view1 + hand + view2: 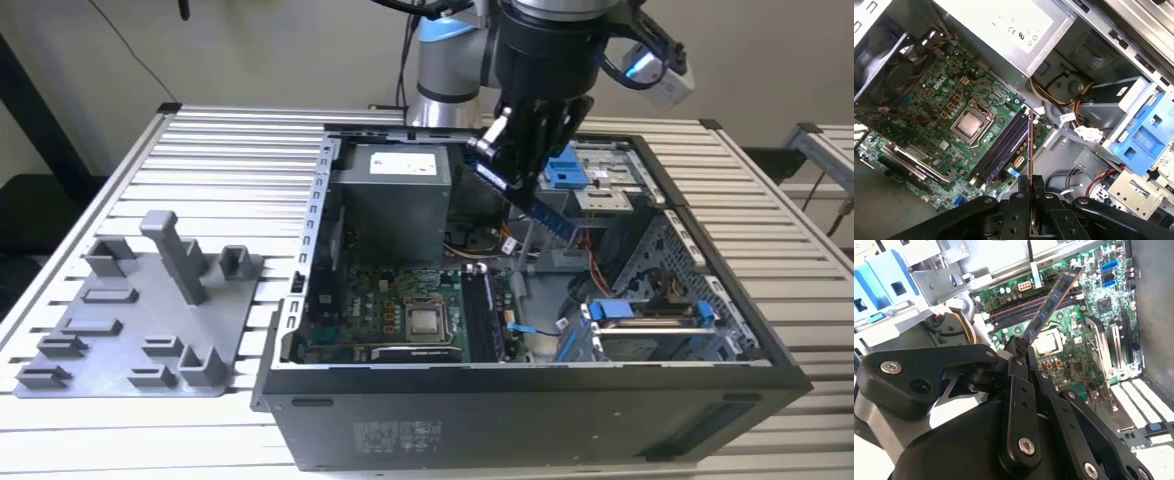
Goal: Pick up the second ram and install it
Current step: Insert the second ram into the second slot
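holding the second ram point(545, 207) near its middle, gripper point(514, 160) fingers clamped on it; tilted, hanging clear above the memory slots point(999, 147), inside the case point(534, 420) walls.

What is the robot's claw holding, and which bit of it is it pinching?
The gripper pinches the second ram near its middle; the rest of the stick juts out free above the motherboard.

White label point(1004, 25) on power-supply box point(387, 205) — print unreadable; sticker point(400, 435) on case front point(561, 425) — likewise.

The second ram point(545, 210) hangs above the motherboard point(396, 300).
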{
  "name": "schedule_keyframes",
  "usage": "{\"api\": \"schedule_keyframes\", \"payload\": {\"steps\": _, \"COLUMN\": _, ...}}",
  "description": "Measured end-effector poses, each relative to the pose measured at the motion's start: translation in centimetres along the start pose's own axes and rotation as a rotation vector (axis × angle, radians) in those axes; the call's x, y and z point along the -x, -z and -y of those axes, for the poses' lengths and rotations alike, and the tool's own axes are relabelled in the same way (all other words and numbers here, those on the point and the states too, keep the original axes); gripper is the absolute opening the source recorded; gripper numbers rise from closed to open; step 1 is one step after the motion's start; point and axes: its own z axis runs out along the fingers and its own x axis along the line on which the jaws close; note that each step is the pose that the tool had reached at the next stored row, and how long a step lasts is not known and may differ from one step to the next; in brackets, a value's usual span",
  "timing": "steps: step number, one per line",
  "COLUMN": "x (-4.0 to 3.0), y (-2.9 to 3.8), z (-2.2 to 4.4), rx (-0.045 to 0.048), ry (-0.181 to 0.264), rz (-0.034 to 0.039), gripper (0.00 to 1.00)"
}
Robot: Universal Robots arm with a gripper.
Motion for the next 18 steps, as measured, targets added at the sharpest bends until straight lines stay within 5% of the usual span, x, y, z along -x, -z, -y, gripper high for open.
{"api": "schedule_keyframes", "payload": {"steps": 3, "x": 0.02, "y": -0.03, "z": 0.03, "rx": 0.0064, "ry": -0.012, "rz": -0.0117, "gripper": 0.14}}
{"api": "schedule_keyframes", "payload": {"steps": 9, "x": 0.31, "y": -0.07, "z": 0.28, "rx": 0.0408, "ry": -0.017, "rz": -0.0667, "gripper": 0.14}}
{"api": "schedule_keyframes", "payload": {"steps": 18, "x": 0.32, "y": -0.14, "z": 0.30, "rx": 0.0410, "ry": -0.050, "rz": -0.0693, "gripper": 0.14}}
